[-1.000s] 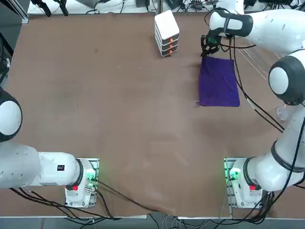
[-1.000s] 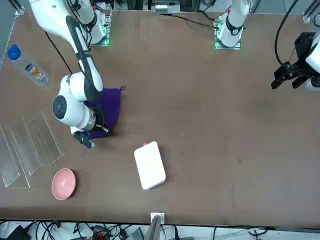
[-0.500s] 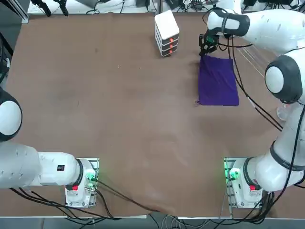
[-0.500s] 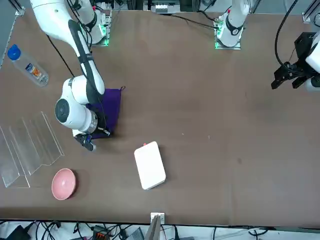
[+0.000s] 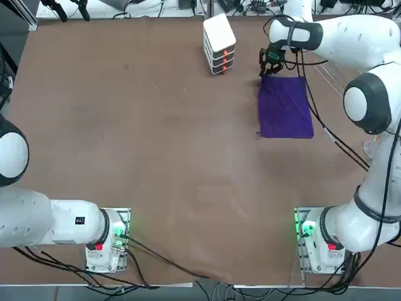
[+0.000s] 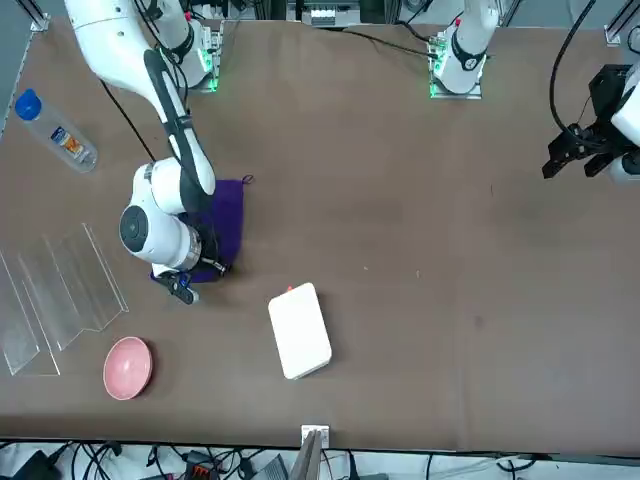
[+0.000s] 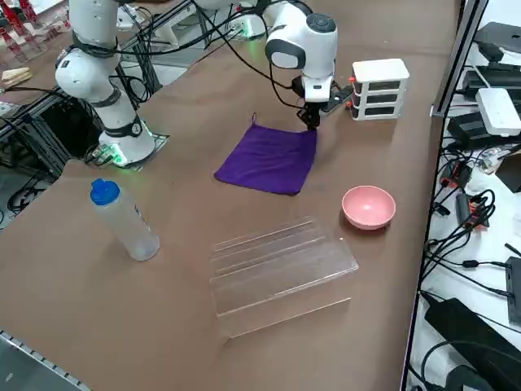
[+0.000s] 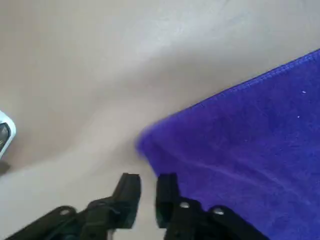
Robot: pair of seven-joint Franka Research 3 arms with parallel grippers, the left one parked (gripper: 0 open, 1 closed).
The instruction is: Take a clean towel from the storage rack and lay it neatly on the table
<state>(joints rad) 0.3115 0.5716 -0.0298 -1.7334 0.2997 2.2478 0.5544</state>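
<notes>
towel point(image 5: 286, 107) lies spread on the table point(image 5: 156, 157), a single flat purple layer, off the clear rack point(image 7: 277, 273). seen the robot's way, it is in the far right part of the tabletop, just beside the white box point(image 5: 219, 42), with the rack farther to the right. the right gripper point(image 8: 148, 200) is at the towel's far left corner, its two fingers parted by a modest gap and nothing between them; that corner shows just past the tips. whether the fingers touch the cloth i can't quite tell, as the arm covers that spot from across the table.

taking the cloth is done and the laying looks all but done: the edges run fairly straight, with a faint ripple near the corner. what is left, i'd judge, is drawing the hand clear without dragging that corner, perhaps a small smoothing.

the count: one towel, one rack, one white box, one pink bowl point(image 7: 368, 207) and one bottle point(image 7: 125, 221) with a blue cap.
</notes>
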